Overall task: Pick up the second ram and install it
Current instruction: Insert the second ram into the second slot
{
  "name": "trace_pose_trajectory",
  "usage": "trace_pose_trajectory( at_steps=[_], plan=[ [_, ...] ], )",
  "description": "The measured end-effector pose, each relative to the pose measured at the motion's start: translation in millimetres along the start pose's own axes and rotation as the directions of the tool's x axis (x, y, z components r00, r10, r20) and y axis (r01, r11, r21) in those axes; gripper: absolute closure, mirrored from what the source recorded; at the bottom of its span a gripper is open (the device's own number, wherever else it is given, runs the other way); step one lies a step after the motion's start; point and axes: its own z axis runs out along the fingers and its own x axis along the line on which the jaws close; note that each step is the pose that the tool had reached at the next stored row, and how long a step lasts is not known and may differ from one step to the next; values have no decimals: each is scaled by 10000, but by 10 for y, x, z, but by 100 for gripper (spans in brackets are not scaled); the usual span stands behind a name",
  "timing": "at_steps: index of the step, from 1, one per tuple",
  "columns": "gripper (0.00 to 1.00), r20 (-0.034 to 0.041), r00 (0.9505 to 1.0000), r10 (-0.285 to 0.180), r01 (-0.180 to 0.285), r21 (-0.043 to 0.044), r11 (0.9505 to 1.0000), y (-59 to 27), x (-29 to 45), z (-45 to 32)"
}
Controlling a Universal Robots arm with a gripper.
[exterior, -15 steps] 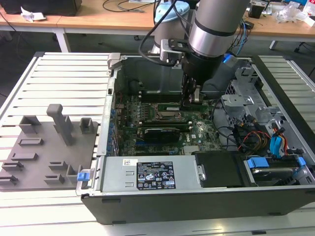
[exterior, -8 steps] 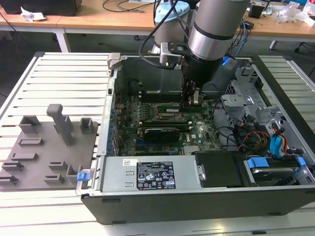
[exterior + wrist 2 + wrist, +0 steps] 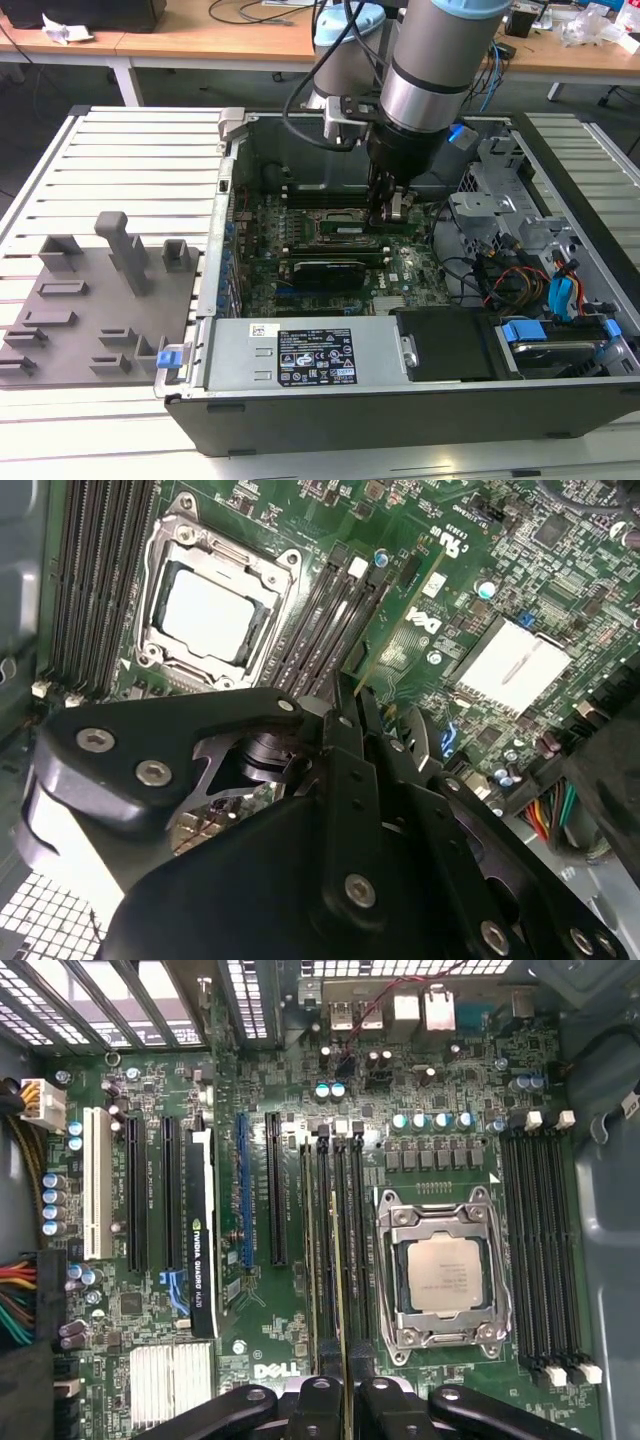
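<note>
Slatted bench carries an open PC case (image 3: 300,420); inside, the gripper (image 3: 342,1385) is closed on the second ram (image 3: 340,1290), held edge-on, its long axis parallel to the DIMM slots (image 3: 335,1210) beside the CPU socket (image 3: 443,1275), held up and offset toward one end of them

Matt black metal is seen on the gripper (image 3: 360,705); beside it, the CPU socket (image 3: 443,1278) frame is shiny bare metal, and the motherboard (image 3: 270,1310) is glossy green laminate.
</note>
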Motion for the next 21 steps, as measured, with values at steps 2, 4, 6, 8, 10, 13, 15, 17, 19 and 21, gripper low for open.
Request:
trace_pose_trajectory(
  at_steps=[2, 4, 6, 8, 10, 13, 15, 17, 19, 21],
  plan=[
    [86, 0, 10000, 0, 0, 0, 10000, -3, 1, 28],
    [86, 0, 10000, 0, 0, 0, 10000, -4, 2, 46],
    [86, -1, 10000, 0, 0, 0, 10000, -8, 3, 80],
    [86, 0, 10000, 0, 0, -1, 10000, -19, 7, 198],
    [86, -1, 10000, 0, 0, 0, 10000, -15, 9, 252],
    [86, -2, 10000, 1, -1, 1, 10000, 116, 14, 295],
    [86, 1, 10000, 0, 0, 2, 10000, 201, -6, 317],
    [86, 2, 10000, 1, -1, 4, 10000, 270, -29, 347],
    [86, -2, 10000, 1, -1, 3, 10000, 286, -39, 391],
    [86, -1, 10000, -3, 3, 3, 10000, 318, -44, 406]
  ],
)
